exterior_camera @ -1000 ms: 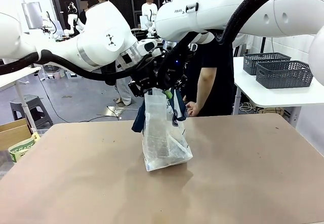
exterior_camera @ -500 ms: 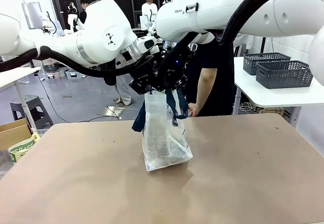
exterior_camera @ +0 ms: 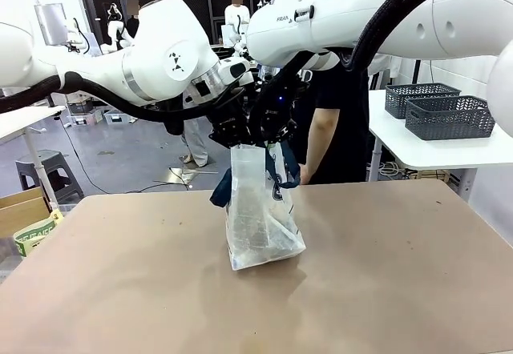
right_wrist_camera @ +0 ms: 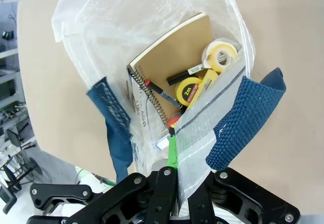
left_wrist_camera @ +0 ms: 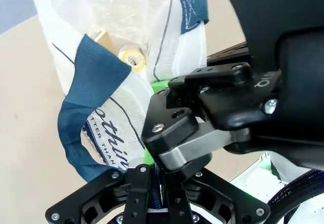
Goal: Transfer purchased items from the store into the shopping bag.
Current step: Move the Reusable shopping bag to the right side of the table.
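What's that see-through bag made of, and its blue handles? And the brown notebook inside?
The shopping bag looks like thin translucent plastic: crinkled, glossy, with a fine grid texture. Its handles look like woven navy webbing, coarse-grained. The notebook cover seems matte brown card, bound by a wire spiral.

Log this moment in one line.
left gripper shut on shopping bag | right gripper shut on shopping bag | inside: notebook, tape measure, tape roll
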`<state>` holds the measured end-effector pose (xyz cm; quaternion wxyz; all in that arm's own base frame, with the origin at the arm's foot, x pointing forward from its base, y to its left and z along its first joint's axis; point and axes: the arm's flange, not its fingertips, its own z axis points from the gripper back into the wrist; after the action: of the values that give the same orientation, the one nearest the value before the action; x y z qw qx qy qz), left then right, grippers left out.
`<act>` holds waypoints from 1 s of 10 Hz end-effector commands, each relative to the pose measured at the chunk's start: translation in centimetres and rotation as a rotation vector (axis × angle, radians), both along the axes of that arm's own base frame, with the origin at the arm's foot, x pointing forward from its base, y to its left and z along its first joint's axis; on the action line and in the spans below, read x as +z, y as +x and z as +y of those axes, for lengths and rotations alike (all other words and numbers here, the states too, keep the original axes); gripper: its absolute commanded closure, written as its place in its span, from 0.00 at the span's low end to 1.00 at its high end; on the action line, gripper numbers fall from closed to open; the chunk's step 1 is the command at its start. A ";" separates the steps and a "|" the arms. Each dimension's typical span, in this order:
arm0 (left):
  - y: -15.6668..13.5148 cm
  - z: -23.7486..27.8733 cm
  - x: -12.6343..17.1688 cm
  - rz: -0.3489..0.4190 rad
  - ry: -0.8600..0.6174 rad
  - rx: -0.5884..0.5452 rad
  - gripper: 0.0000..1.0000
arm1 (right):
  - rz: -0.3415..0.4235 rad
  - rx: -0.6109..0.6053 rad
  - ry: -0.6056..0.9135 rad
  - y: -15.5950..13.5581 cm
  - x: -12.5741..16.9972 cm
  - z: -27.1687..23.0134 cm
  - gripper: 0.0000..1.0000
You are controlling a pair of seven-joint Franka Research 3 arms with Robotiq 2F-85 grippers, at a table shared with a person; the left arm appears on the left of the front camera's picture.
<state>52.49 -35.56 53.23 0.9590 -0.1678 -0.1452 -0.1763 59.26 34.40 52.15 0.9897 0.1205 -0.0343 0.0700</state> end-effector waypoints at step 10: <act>-0.2 -0.3 0.1 -0.007 0.008 -0.008 1.00 | 0.004 0.049 0.005 0.1 0.0 -0.2 0.86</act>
<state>52.23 -35.91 53.26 0.9591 -0.1633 -0.1464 -0.1788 59.33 34.17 52.13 0.9874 0.1239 -0.0298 0.0940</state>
